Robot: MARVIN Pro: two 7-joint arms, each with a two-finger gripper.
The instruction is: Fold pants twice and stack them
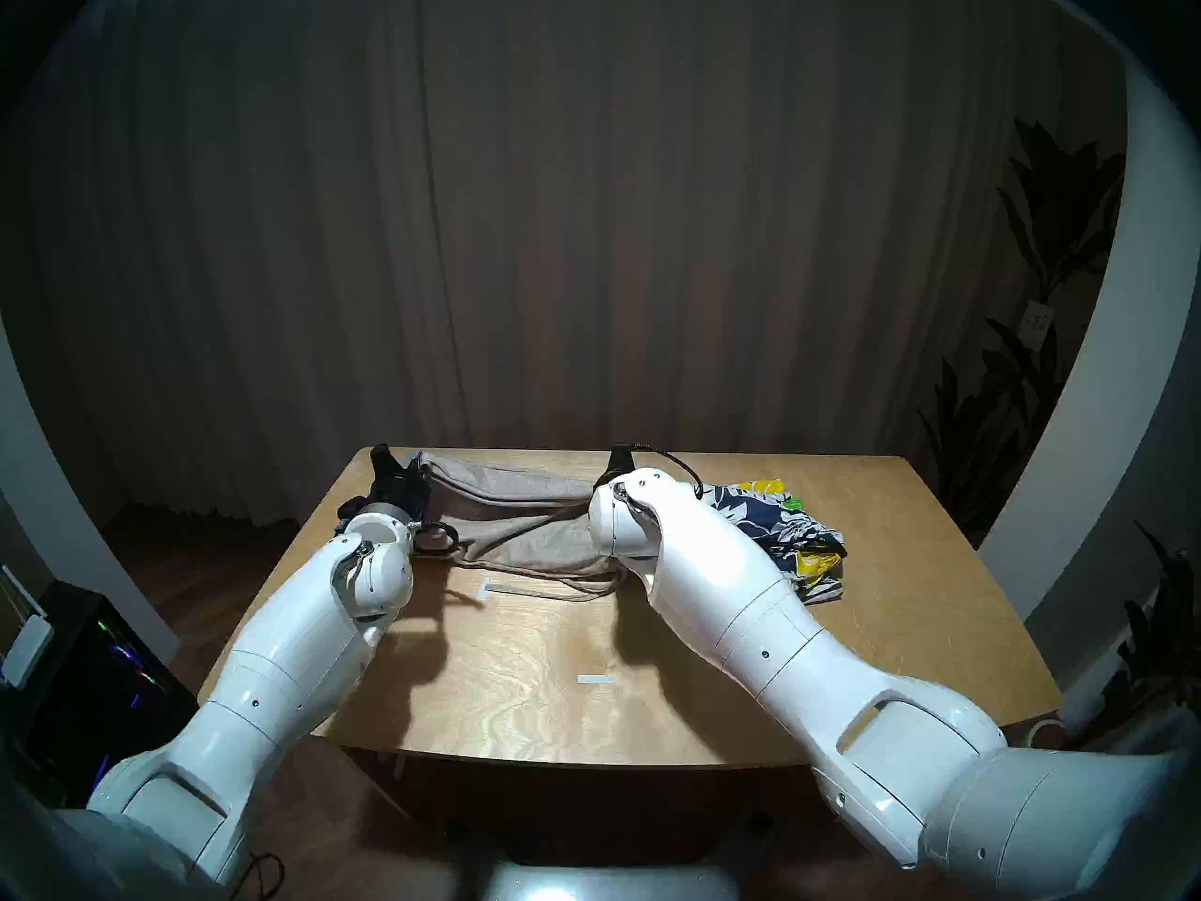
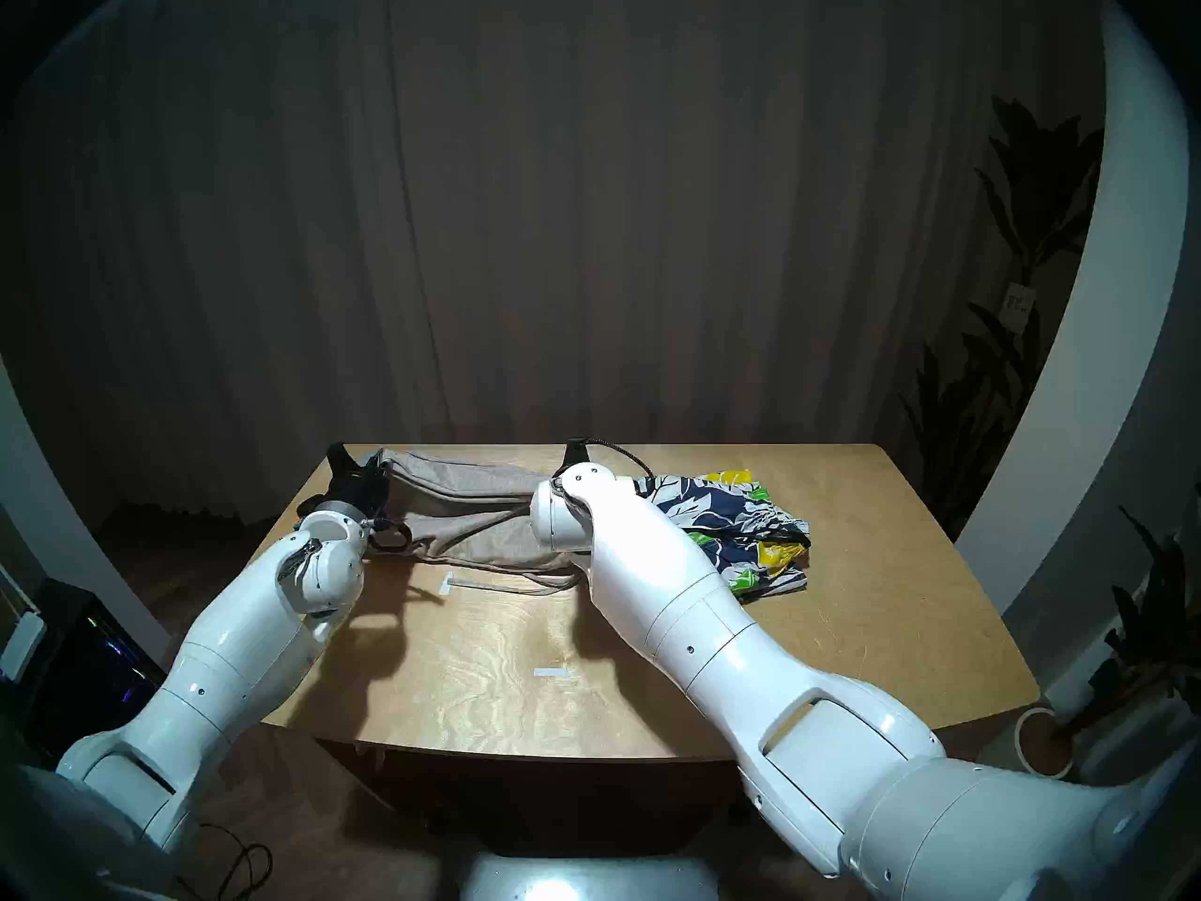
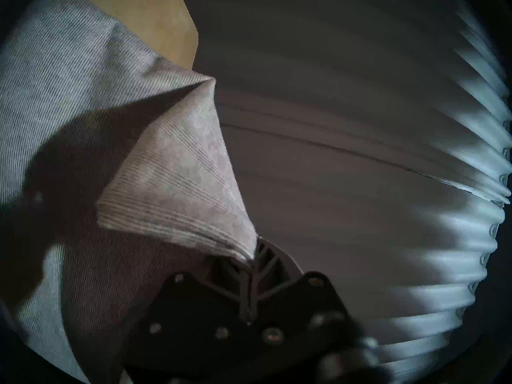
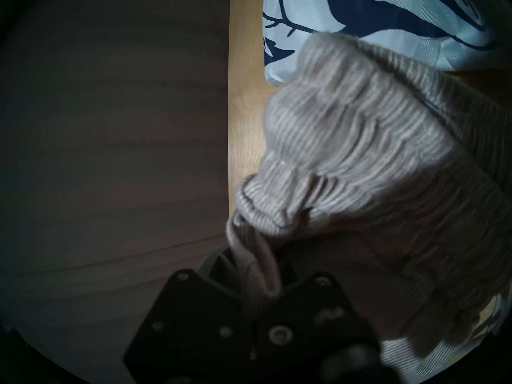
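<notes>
**Head stereo left: both arms carrying the grey pants toward the far edge, fold in progress**

Head stereo left shows the grey-beige pants [image 1: 513,522] lying across the far half of the tabletop [image 1: 520,672], stretched between the two arms. The left gripper [image 1: 393,474] has its jaws clamped on a hem corner of the pants at the far left; the left wrist view confirms a ribbed hem pinched at the jaw tips. The right gripper [image 4: 266,269] has its jaws clamped on the gathered elastic waist, with a cord loop caught alongside, as the right wrist view shows. The floral shorts [image 1: 773,529] lie bunched on the tabletop just to the right of the right arm, touching or nearly touching the waist end.

Assessment: the step in hand appears to be a fold of the pants, both ends held. To do it well, both held ends should travel level and together, keeping the cloth taut between them so the fold line lands straight. The waist end should stay clear of the shorts. The loose drawstrings [image 1: 585,584] trailing at the near edge may drag out of the fold.

Markings: no brand, label or legible writing found. Two pale tape strips [image 1: 594,678] on the tabletop carry no readable text.
</notes>
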